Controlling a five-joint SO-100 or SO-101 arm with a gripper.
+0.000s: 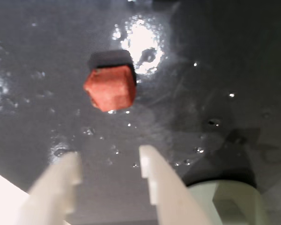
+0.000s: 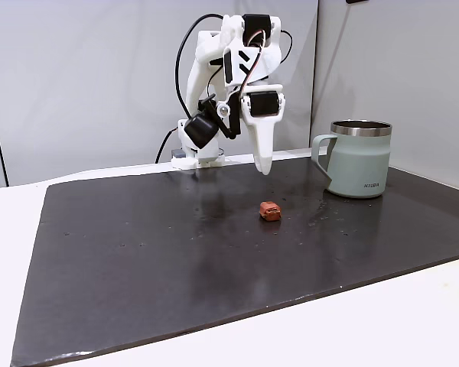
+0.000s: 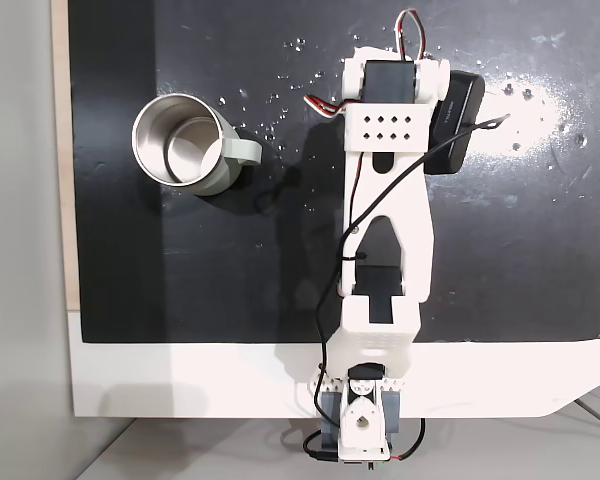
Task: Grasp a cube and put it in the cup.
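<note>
So the gripper (image 1: 110, 171) has its two white fingers parted with a clear gap between them in the wrist view, and there's nothing in that gap, just bare mat. In a fixed view the gripper (image 2: 265, 164) hangs tips-down above the mat, not touching anything.

I'll use the cube as my landmark. The cube (image 1: 110, 87) sits past the fingertips in the wrist view, a bit left of the gap's centre line and well clear of both fingers. It's a reddish-brown lump with rounded corners, resting on the mat with a dark shadow right behind it. In the side-on fixed view the cube (image 2: 270, 210) lies on the mat below the gripper and nearer the camera than the fingertips.

The cup (image 2: 359, 159) stands upright to the right of the cube in that same view, further back, well apart from it, handle pointing left toward the arm. From overhead the cup (image 3: 178, 118) shows its steel inside, with no cube in it.

The black mat (image 2: 138, 252) under the cube is glossy and speckled with little bright spots around it in the wrist view. The arm (image 3: 385, 230) stretches across the mat in the top-down view, and I can't make out the cube there.
</note>
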